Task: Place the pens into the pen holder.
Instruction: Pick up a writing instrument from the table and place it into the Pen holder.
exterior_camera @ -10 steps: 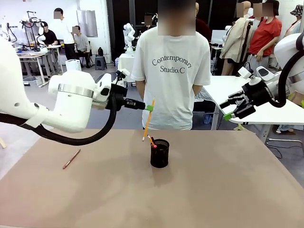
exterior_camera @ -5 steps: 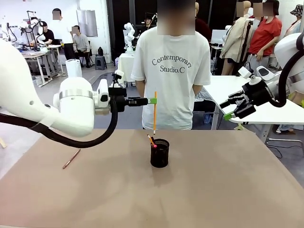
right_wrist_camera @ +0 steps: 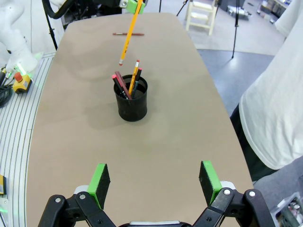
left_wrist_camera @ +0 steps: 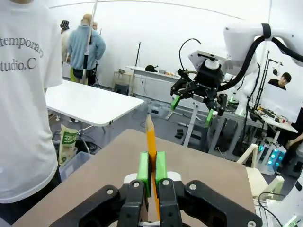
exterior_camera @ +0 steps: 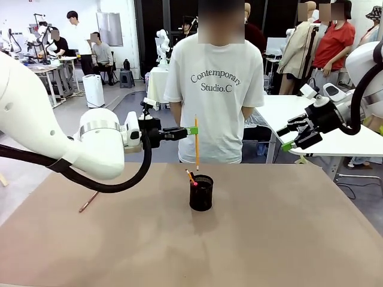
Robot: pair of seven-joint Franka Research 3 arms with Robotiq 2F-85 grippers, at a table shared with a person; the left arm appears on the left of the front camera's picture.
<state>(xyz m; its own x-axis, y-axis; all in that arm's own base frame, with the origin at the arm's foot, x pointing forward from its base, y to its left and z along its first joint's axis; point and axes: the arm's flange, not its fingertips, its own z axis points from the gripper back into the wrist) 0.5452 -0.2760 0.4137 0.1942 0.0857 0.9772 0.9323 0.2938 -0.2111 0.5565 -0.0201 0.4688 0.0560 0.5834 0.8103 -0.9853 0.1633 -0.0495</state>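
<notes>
My left gripper (exterior_camera: pixel 190 130) is shut on a yellow-orange pen (exterior_camera: pixel 196 146), which hangs upright with its lower end just above the back rim of the black mesh pen holder (exterior_camera: pixel 201 192). In the left wrist view the pen (left_wrist_camera: pixel 151 139) is pinched between the green pads (left_wrist_camera: pixel 143 166). An orange pen with a pinkish-red end (exterior_camera: pixel 190 177) leans out of the holder (right_wrist_camera: pixel 132 100). A reddish-brown pen (exterior_camera: pixel 89 201) lies flat on the table at the left. My right gripper (exterior_camera: pixel 291 136) hovers open above the table's right side, its fingers (right_wrist_camera: pixel 100 181) wide apart and holding nothing.
The brown table (exterior_camera: pixel 269 239) has free room on its right and front. A person in a white T-shirt (exterior_camera: pixel 216 89) stands at the far edge, right behind the holder. A white table (exterior_camera: pixel 335 140) stands behind my right gripper.
My left gripper has swung the yellow-orange pen from a slant to upright and carried it a little right, over the holder. The right arm has not moved.
</notes>
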